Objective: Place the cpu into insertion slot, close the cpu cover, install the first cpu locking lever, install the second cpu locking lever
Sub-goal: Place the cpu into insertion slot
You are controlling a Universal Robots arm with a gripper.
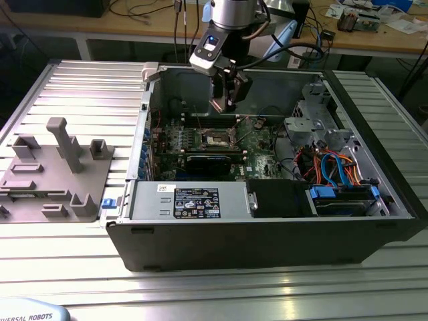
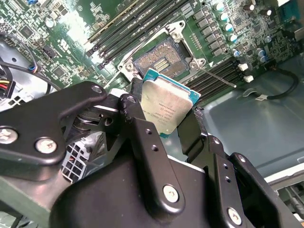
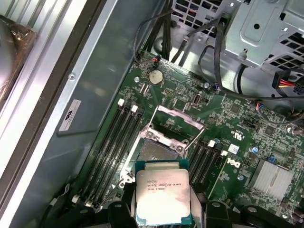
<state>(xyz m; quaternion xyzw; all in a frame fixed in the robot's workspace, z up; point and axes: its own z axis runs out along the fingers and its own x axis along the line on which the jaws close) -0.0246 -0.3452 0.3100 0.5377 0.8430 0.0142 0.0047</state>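
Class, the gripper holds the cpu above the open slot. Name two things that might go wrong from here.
1. The gripper pinches the cpu only by its edges, so it might slip, or land skewed in the slot.
2. The raised cover and a lever stand close to the slot, so the descent might snag them.

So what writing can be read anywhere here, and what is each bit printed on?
Pale rounded casing at the near left: "UNIVERSAL ROBOTS", partly cut off.
Silver-grey square cpu in the black gripper: dark printed lines, too small.
Black label on the grey metal box at the case front: white print, too small.
White sticker on the grey case wall: too small.
Green motherboard: the Dell logo; other white lettering, too small.
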